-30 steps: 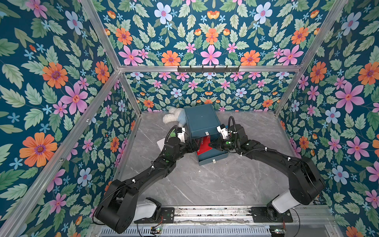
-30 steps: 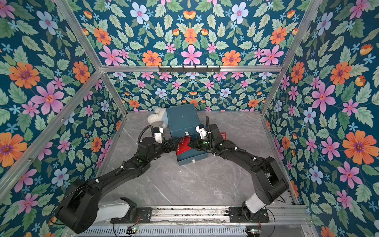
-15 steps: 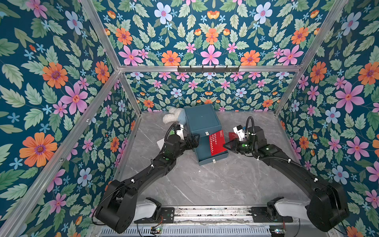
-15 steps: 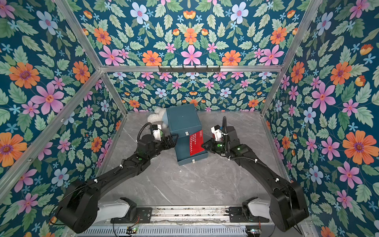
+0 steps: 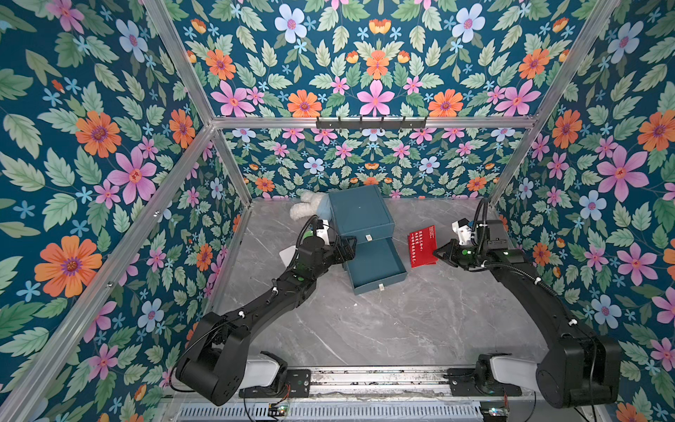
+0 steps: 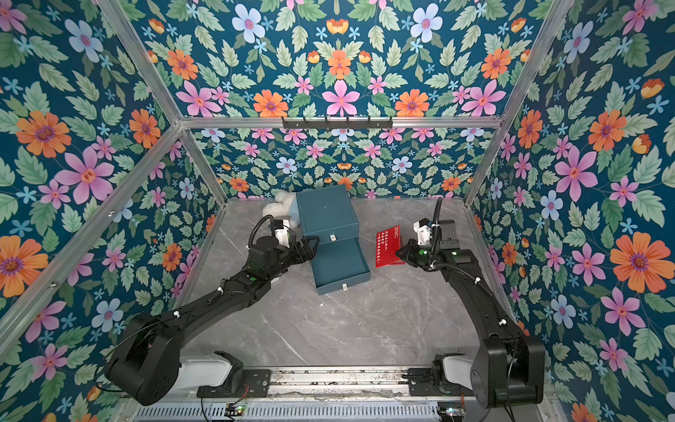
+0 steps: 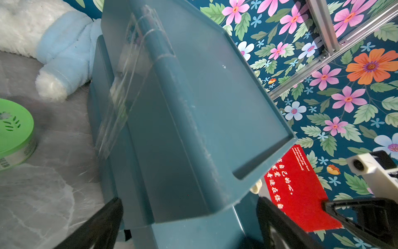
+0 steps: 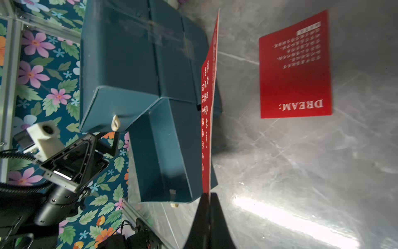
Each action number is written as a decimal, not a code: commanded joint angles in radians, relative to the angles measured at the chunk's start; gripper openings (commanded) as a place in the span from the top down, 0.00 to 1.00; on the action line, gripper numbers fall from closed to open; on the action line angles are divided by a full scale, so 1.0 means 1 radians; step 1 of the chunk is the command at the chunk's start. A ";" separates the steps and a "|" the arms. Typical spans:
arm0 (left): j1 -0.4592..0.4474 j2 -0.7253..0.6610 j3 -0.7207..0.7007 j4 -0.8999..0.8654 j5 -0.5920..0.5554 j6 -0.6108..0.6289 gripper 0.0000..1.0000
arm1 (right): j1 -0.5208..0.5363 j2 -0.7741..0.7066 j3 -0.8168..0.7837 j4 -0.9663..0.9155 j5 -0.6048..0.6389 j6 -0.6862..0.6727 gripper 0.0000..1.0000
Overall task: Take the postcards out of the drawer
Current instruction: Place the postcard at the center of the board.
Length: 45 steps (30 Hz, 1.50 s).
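Pinches a red card by its edge in the right gripper, shut tight, right of the open drawer. Holds left gripper wide open beside the box, empty. DREAM card flat on table.

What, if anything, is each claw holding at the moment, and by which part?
The right claw pinches a red postcard by one edge, near a corner; the left claw is open and holds nothing.

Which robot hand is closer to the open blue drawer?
Left. The left gripper sits right beside the drawer, open; the right gripper is farther off on its other side, pinching a red postcard.
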 commanded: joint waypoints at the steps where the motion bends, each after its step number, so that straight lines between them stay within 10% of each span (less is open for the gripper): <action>1: -0.001 -0.002 0.007 0.004 -0.004 0.015 0.00 | -0.051 0.058 0.054 -0.057 0.001 -0.113 1.00; 32: 0.001 -0.013 0.019 -0.070 -0.033 0.083 0.00 | -0.312 0.765 0.551 -0.384 0.173 -0.413 1.00; 45: 0.001 -0.017 0.040 -0.105 -0.030 0.091 0.00 | -0.330 0.772 0.587 -0.388 0.367 -0.403 0.61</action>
